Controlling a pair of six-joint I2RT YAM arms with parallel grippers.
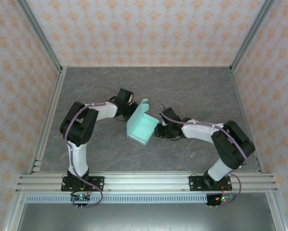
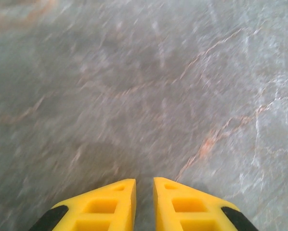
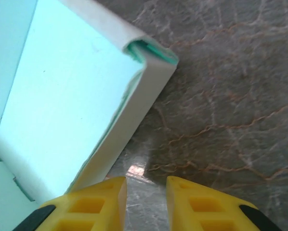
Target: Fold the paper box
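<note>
**Box half raised between your two arms, both grippers holding nothing**

In the view from above, you see the paper box (image 1: 142, 127) near the middle of the table (image 1: 192, 86), between the two arm ends. It is pale mint-green and it lies turned at an angle. Some of its walls are already standing up and the inside is open to the top. One flap at the far end stands higher than the other walls.

Your left gripper (image 1: 123, 115) is just beside the left side of the box. Its own camera looks down on bare grey stone with thin brown veins, and this picture is a little blurred. The yellow fingers (image 2: 110, 204) are almost together, with only a narrow slit between them, and nothing is inside the slit.

Your right gripper (image 1: 158, 130) is at the right side of the box. From above I cannot tell if it touches the card or only stands close. In its own camera the gripper (image 3: 146, 185) is released, with a clear gap between the yellow fingers, and only the table shows in this gap. The box (image 3: 62, 106) is to the left of these fingers. Its raised wall runs up to a folded corner where a darker green edge is tucked.
</note>
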